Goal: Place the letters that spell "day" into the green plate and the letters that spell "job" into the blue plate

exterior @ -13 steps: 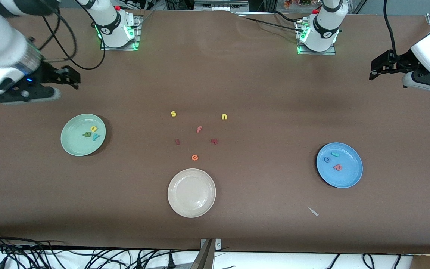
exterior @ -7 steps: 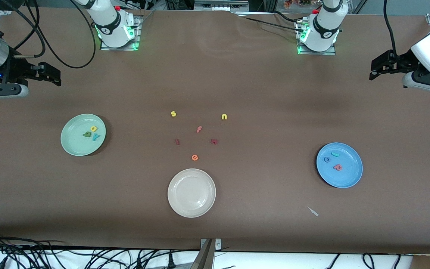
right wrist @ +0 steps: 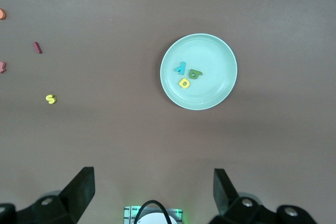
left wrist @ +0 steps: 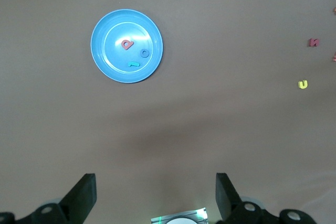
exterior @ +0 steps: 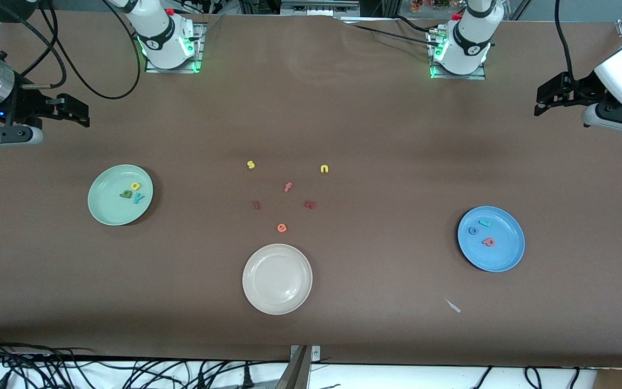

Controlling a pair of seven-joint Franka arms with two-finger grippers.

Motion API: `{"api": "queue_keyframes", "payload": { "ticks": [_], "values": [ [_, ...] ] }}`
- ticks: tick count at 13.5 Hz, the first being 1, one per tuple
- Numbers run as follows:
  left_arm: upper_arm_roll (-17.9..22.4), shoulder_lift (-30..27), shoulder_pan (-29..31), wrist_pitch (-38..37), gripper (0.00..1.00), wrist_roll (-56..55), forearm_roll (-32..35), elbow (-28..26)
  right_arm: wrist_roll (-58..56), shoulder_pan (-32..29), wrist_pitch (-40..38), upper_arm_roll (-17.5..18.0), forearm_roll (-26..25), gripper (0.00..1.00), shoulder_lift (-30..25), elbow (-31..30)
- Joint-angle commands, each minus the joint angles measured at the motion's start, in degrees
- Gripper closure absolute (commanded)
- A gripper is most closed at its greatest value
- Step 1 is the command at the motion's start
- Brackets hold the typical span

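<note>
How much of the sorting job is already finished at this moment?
It looks partly finished. The green plate holds the d, a and y; the blue plate holds the j, o and b. Left gripper and right gripper hang open, holding nothing.

A cream-white plate (exterior: 277,279) sits on the brown desk (exterior: 397,135). Farther from the front camera than it lie an orange e (exterior: 282,228), dark red l (exterior: 256,205), dark red letter (exterior: 310,204), salmon f (exterior: 288,187), yellow s (exterior: 251,165) and yellow n (exterior: 324,169).
</note>
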Motion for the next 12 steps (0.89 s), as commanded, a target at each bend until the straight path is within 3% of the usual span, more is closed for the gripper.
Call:
{"api": "queue_keyframes", "payload": {
  "ticks": [1, 12],
  "values": [
    [-0.2, 0.7, 0.3, -1.3, 0.0, 0.2, -0.5, 1.7, -1.0, -0.5, -0.6, -0.1, 0.7, 0.0, 0.8, 1.5],
    [-0.2, 0.7, 0.3, -1.3, 0.0, 0.2, -0.6, 1.7, -1.0, -1.1, -0.4, -1.3, 1.2, 0.0, 1.2, 1.4]
  ]
}}
